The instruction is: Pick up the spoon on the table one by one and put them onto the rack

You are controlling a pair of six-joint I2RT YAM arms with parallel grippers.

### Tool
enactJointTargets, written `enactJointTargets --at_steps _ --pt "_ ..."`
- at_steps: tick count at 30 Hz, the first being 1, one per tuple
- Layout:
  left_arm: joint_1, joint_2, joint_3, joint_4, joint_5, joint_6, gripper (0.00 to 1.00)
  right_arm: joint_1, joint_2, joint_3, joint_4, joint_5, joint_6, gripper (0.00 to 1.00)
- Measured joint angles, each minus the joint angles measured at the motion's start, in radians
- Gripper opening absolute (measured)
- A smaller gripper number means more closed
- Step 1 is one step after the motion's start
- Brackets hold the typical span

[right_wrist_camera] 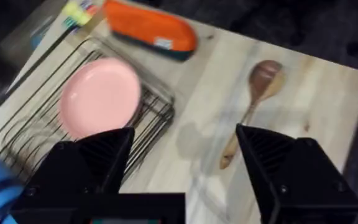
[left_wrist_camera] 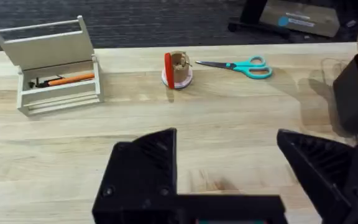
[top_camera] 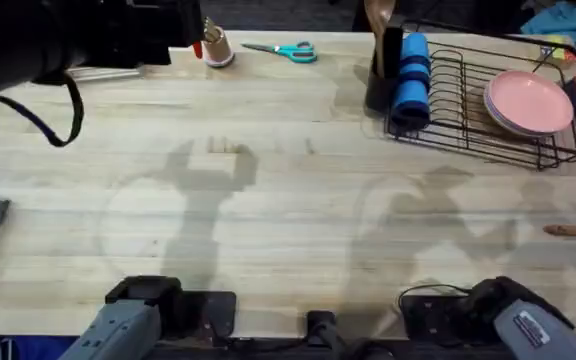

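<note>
Right gripper [right_wrist_camera: 182,168], jaws spread and empty, is hovering over the bench [right_wrist_camera: 328,93]; the spoon [right_wrist_camera: 253,106] is lying just ahead, beside the rack [right_wrist_camera: 154,118]. Risk: closing off-centre is likely to skid the slim handle away.

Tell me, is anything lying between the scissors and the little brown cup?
No. In the left wrist view, only bare table lies between the scissors and the cup.

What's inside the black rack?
The rack holds pink plates and a blue roll. A wooden utensil sticks out of its black holder; its lower part is hidden inside.
</note>
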Motion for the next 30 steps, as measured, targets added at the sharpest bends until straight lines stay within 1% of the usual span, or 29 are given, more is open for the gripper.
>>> enactJointTargets --at_steps 3,7,12,16,22,26,30 --pt "0.0 0.0 0.0 0.0 0.0 0.0 0.993 -0.081 0.0 0.0 -0.005 0.0 0.018 0.995" --pt "0.0 0.0 0.0 0.0 0.0 0.0 0.993 -0.169 0.001 0.0 -0.005 0.0 0.028 0.995" --pt "0.0 0.0 0.0 0.0 0.0 0.0 0.993 -0.247 0.046 0.002 -0.004 -0.005 0.032 0.995" --pt "0.0 0.0 0.0 0.0 0.0 0.0 0.993 -0.28 0.116 0.002 0.009 -0.011 0.032 0.995" --pt "0.0 0.0 0.0 0.0 0.0 0.0 0.993 -0.318 0.252 0.002 0.011 -0.012 0.032 0.995" --pt "0.0 0.0 0.0 0.0 0.0 0.0 0.993 -0.325 0.338 0.002 0.011 -0.012 0.032 0.995" --pt "0.0 0.0 0.0 0.0 0.0 0.0 0.993 -0.325 0.396 0.002 0.011 -0.015 0.06 0.995"
